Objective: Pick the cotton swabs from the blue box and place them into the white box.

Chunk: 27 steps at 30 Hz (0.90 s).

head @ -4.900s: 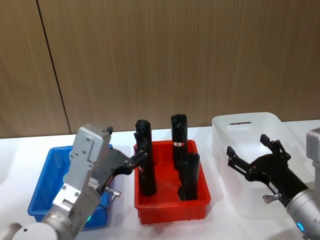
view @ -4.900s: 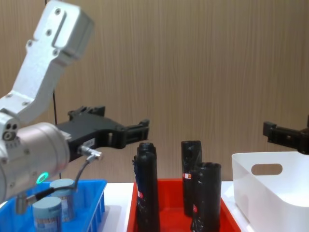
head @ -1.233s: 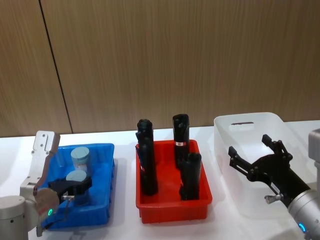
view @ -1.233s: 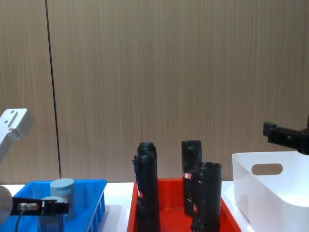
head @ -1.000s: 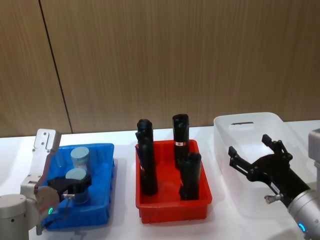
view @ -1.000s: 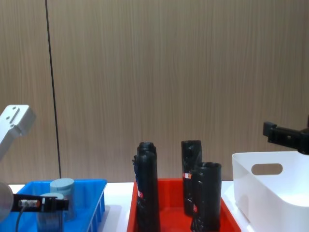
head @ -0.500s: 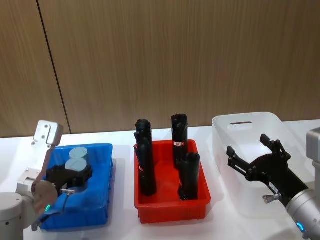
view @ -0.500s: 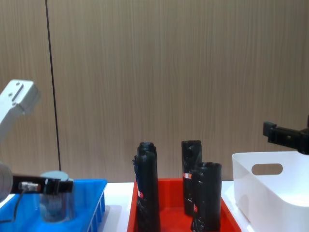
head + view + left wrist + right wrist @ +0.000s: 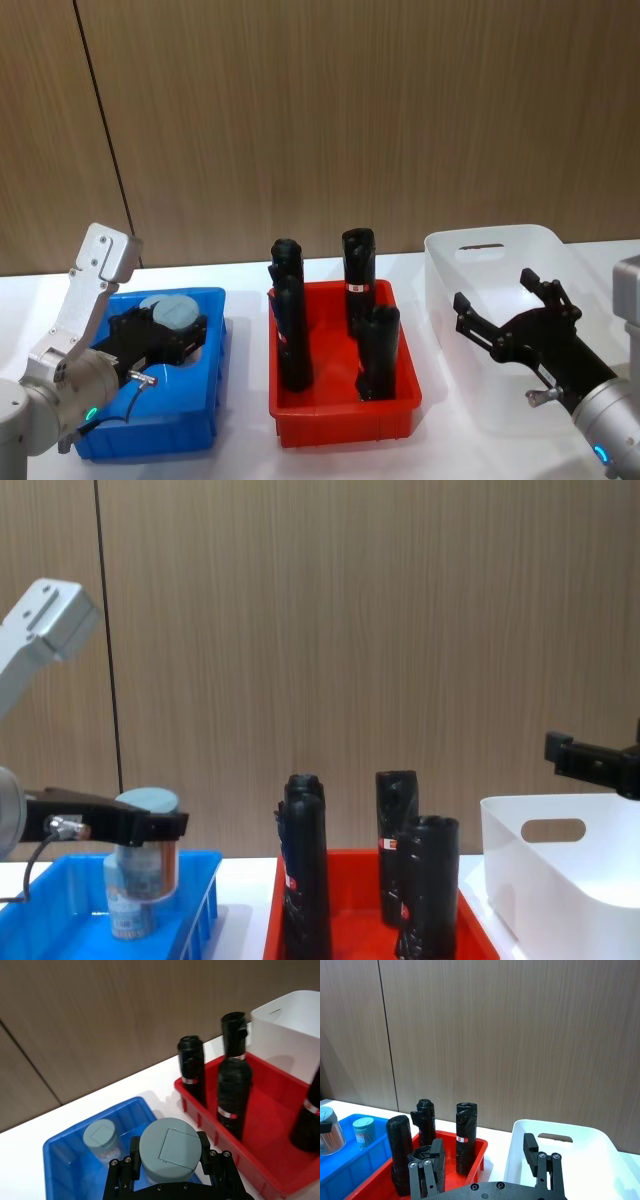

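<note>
Head view: our left gripper (image 9: 170, 328) has its fingers pinching a tub of cotton swabs (image 9: 172, 306) over the blue box (image 9: 198, 405). Our right gripper (image 9: 495, 290) hangs near the white box (image 9: 445, 270) w/ fingers spread wide, and a red tray (image 9: 345, 415) of black cylinders sits btwn the boxes. Chest view: the held tub is upright, lid well above the blue box's rim. Left wrist view: a 2nd tub (image 9: 102, 1136) stands inside the blue box, just beyond the held one.
</note>
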{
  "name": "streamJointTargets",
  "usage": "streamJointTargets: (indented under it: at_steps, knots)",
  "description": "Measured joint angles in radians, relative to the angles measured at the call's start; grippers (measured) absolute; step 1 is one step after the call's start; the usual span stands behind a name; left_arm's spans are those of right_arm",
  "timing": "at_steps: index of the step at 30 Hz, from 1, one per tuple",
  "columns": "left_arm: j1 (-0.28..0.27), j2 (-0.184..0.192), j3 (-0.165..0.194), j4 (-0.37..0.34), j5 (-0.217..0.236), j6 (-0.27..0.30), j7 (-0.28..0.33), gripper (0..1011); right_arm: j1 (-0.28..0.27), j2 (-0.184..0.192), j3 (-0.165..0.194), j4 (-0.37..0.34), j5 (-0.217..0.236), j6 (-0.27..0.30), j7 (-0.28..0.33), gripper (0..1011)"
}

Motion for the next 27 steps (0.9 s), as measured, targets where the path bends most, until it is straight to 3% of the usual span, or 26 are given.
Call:
streamJointTargets:
  at_steps: [11,27]
  knots:
    - [0.013,0.031,-0.003,-0.054,0.006,-0.045,-0.159,671,0.0,0.0,0.0,0.0,0.0,0.0,0.0,1002]
    - [-0.017,0.032,0.008,-0.04,-0.005,-0.113,-0.412,671,0.0,0.0,0.0,0.0,0.0,0.0,0.0,1002]
